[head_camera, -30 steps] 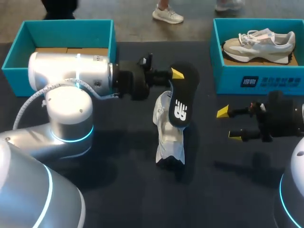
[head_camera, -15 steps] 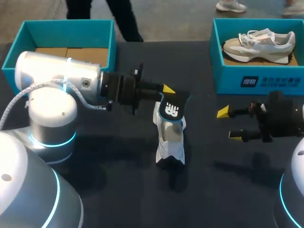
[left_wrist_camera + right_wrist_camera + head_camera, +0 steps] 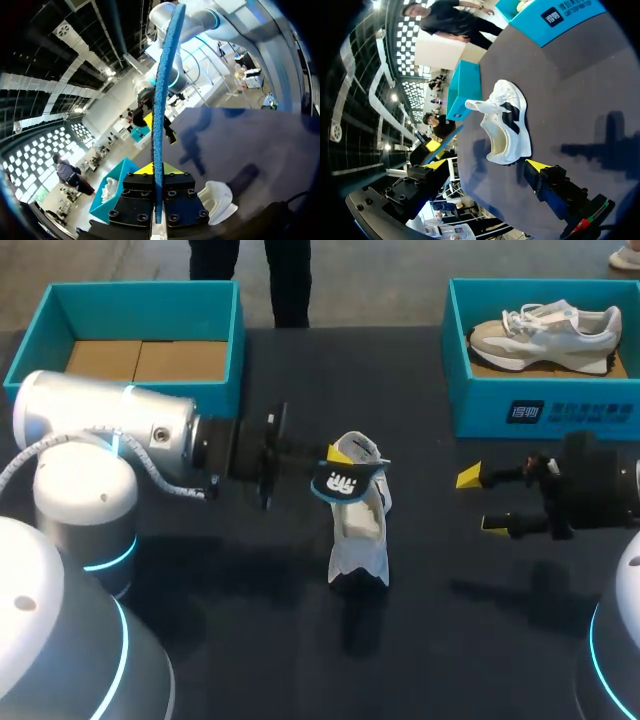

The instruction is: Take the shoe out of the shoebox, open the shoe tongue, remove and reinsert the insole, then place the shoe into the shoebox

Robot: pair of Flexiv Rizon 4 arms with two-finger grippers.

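Note:
My left gripper (image 3: 338, 462) is shut on the dark insole (image 3: 340, 483) with a white logo, holding it tilted over the far end of the white shoe (image 3: 358, 530), which stands mid-table. Whether insole and shoe touch is unclear. In the left wrist view the insole (image 3: 164, 90) shows edge-on and blue, pinched in the left gripper (image 3: 159, 172), with the shoe (image 3: 217, 197) beside it. My right gripper (image 3: 482, 500) hangs open to the shoe's right with nothing in it. From the right wrist, the right gripper (image 3: 487, 164) faces the shoe (image 3: 507, 125).
A teal shoebox (image 3: 40, 340) with a bare cardboard floor stands at the far left. Another teal shoebox (image 3: 540, 405) at the far right holds a grey and white shoe (image 3: 545, 330). Dark table lies bare along the near edge.
The left arm has drawn back to the left and lowered the insole from upright above the shoe to a flatter pose at its far end. The right arm has stayed still.

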